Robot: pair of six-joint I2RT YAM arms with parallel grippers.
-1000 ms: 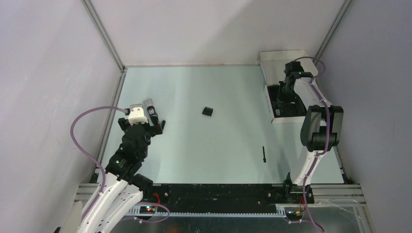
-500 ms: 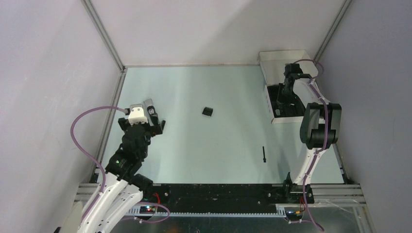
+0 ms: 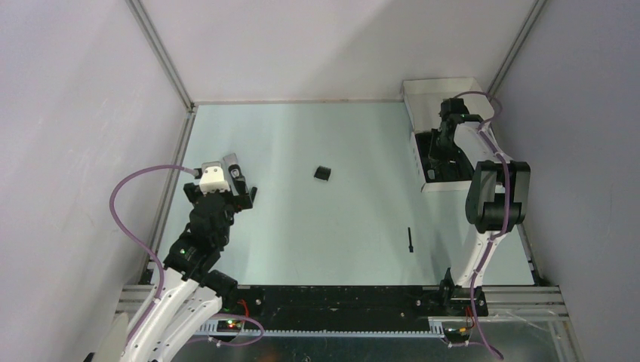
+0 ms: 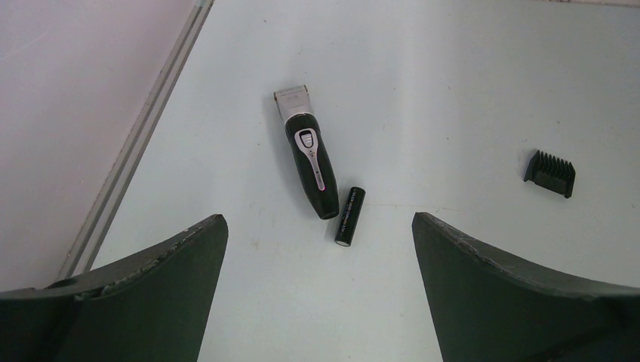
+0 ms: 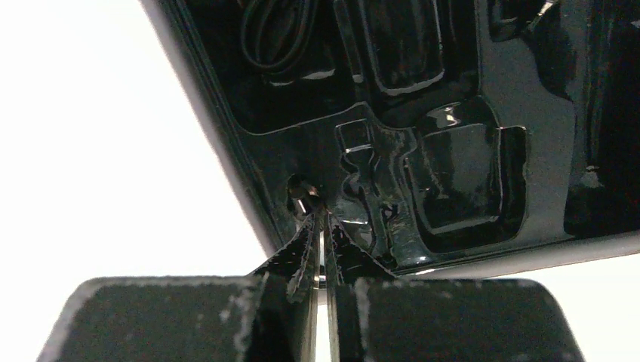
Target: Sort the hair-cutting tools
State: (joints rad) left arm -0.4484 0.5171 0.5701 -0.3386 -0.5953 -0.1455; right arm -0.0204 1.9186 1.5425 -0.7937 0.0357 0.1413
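Hair clipper (image 4: 308,154) lying flat (cylinder (image 4: 350,216) just beside), left end effector (image 4: 318,226) spread above

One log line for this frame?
left end effector open near clipper | right end effector shut over tray | comb, brush on table

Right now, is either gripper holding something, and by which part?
Left gripper: open, nothing held. Right gripper: fingers pressed together over the black tray; whether they pinch anything cannot be told.
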